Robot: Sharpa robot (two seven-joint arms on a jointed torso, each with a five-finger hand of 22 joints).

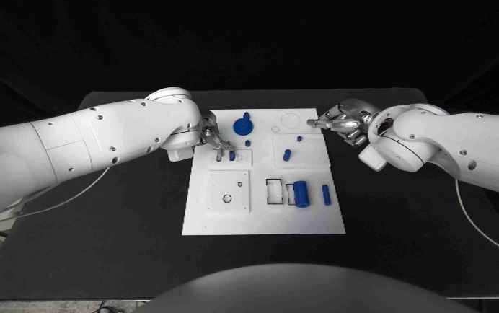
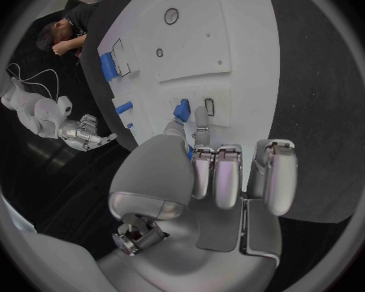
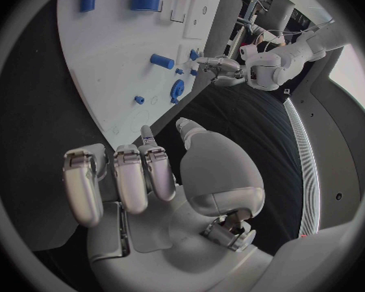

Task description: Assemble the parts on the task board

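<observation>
So the left hand (image 1: 213,142) sits at the left edge of the task board (image 1: 208,215), a bit above the middle of the head frame, with its fingertips (image 2: 201,120) raised over the board. In the left wrist view one finger and the thumb reach out right next to a small blue part (image 2: 182,109) beside a little rectangular slot (image 2: 209,107), the other fingers curled back. Looks to me like it's pinching or nudging that part toward the slot, but I honestly can't tell if it's actually gripped or just touched.

My guess on the pose: coming in from the board's side keeps the arm off the other pieces and puts the fingertips right over the slot.

The right hand (image 1: 345,122) hovers at the board's upper right corner, near the round outline (image 1: 290,120) there. The right wrist view shows its fingers (image 3: 117,175) curled in with nothing in them that I can see, so probably just parked out of the way.

Moving outward, the rest of the parts: a round blue piece (image 1: 244,125) just right of the left hand, a short peg (image 1: 287,155) mid-board, then a fat blue cylinder (image 1: 301,193) and a slimmer bar (image 1: 325,195) lower right. All of those are well apart from both hands. Lower left there's a square plate with a hole (image 1: 228,198).
</observation>
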